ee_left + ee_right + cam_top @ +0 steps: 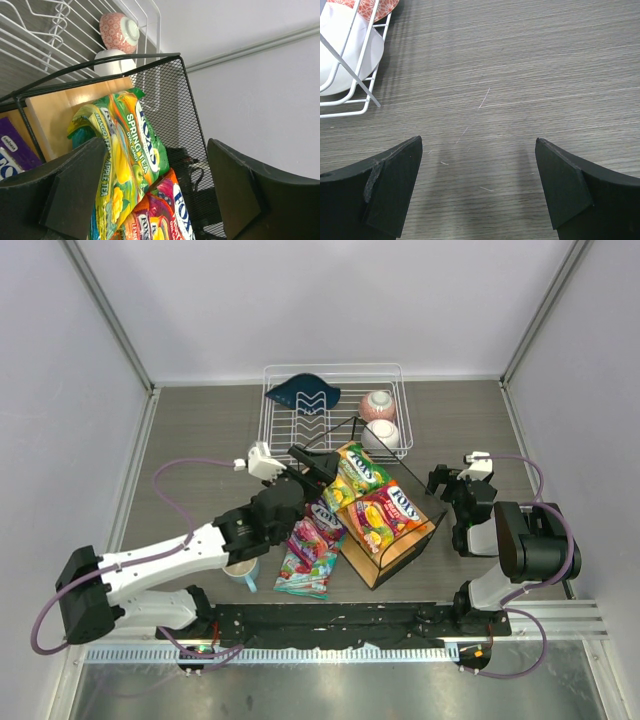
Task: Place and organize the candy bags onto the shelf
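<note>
Holds the left tool [157,175] open and empty, just short of the green glossy candy bag [127,150], upright in the black wire-frame shelf [50,107] with its tan wooden board. Orange-red candy bag [165,212] just beside, same shelf. Purple candy bag [316,528] and teal candy bag [300,578] down on the grey wood-grain surface [200,430], just beside the shelf. Right tool [477,165] open too, over the surface.

Purple bag [20,150] cut by left edge, cup [243,573] half hidden under left arm [165,558]
</note>
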{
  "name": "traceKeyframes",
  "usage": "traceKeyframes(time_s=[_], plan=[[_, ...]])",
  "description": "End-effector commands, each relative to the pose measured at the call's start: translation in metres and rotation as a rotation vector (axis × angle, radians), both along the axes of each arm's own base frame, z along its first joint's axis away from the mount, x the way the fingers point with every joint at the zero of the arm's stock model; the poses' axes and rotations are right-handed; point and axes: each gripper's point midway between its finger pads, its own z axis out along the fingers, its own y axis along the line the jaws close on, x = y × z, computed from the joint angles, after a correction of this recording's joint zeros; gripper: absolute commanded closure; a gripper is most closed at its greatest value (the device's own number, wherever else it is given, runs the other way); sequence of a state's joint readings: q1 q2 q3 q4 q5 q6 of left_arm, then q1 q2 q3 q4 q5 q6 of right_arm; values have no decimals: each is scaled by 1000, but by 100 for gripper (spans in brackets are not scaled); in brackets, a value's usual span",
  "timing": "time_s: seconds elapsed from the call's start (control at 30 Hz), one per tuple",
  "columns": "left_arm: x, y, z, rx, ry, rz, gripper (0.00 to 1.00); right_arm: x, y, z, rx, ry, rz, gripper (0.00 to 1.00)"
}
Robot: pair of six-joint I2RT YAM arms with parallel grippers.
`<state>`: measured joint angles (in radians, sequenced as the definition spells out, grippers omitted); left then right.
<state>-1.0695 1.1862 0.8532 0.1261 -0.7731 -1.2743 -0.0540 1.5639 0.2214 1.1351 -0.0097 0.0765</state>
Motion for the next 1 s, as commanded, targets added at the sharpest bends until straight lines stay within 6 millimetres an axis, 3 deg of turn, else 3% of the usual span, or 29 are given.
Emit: traceKeyframes(time_s=[0.0, 0.23, 0.37, 0.5, 0.53, 0.67, 0.77, 0.8, 0.97], plan=[[-8, 17, 26, 22, -27, 2, 10, 11, -1, 26, -24, -88, 1, 0], [-30, 48, 29, 188, -31, -59, 0, 11, -1, 27, -22, -90, 1, 0], [-41, 44, 31, 359, -119, -192, 0, 11, -1, 27, -24, -90, 1, 0], [-56, 12, 45, 536, -362, -433, 0, 11, -1, 27, -22, -90, 1, 0], [-61, -2, 38, 578, -397, -518, 0, 10, -1, 26, -22, -88, 1, 0], [-48, -21, 29, 798, -487, -586, 0, 11, -1, 27, -22, -90, 1, 0], [-42, -36, 20, 868, -517, -640, 0, 11, -1, 27, -22, -90, 1, 0], [-39, -40, 30, 854, -545, -634, 0, 10, -1, 27, -22, -90, 1, 0], [-16, -44, 31, 830, -580, -665, 2, 10, -1, 26, -24, -88, 1, 0]])
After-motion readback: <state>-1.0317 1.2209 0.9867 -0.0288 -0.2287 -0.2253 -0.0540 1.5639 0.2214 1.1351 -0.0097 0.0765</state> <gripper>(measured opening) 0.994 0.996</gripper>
